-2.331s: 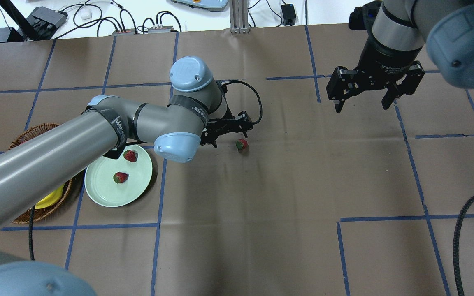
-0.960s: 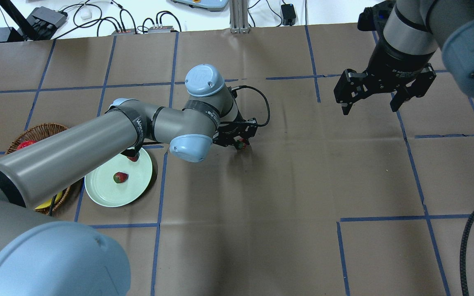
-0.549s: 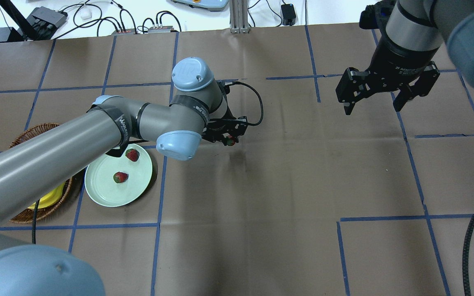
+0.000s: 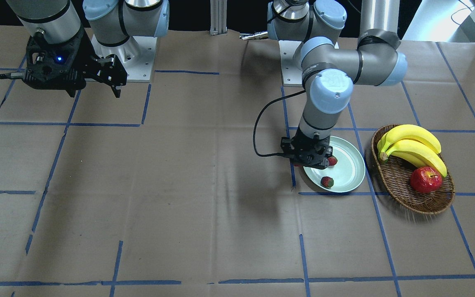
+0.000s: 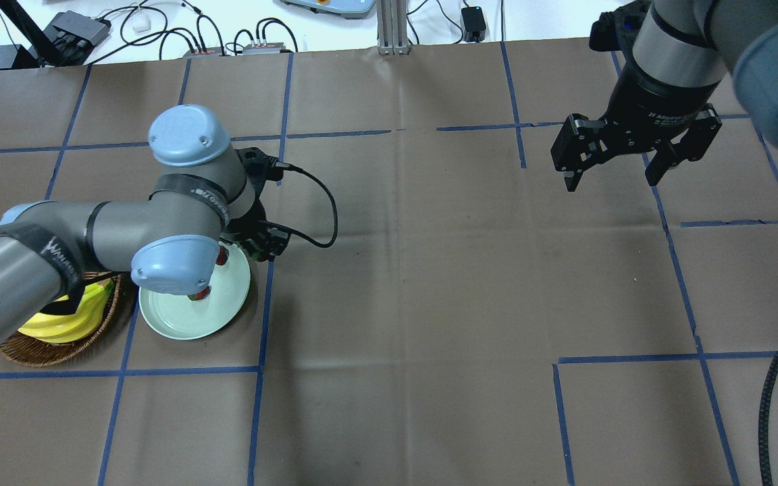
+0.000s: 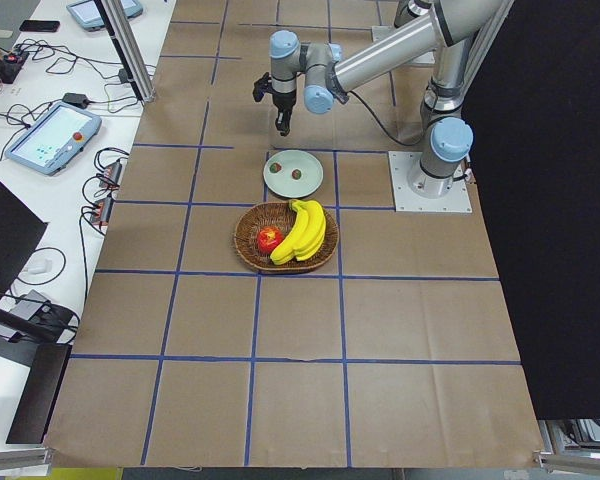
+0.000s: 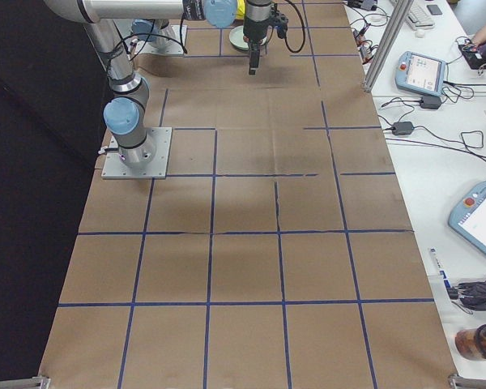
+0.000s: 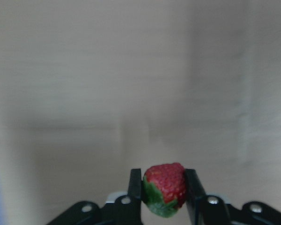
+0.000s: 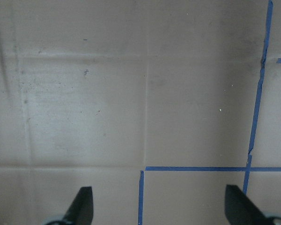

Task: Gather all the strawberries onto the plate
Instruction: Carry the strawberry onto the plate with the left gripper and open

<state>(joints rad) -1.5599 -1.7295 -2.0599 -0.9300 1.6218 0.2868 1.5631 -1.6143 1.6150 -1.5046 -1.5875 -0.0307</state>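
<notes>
Left gripper: clamped on one strawberry, carried from mid-table to the plate rim. Right gripper: fingers spread, empty, position unchanged.

Reference: plate. Two strawberries lie on it, apart from each other. Basket sits just beside the plate, on the robot's left, with bananas and apple in it. Left gripper hangs at the plate's opposite rim, third strawberry between its fingers. Right gripper is well apart, to the robot's right.
</notes>
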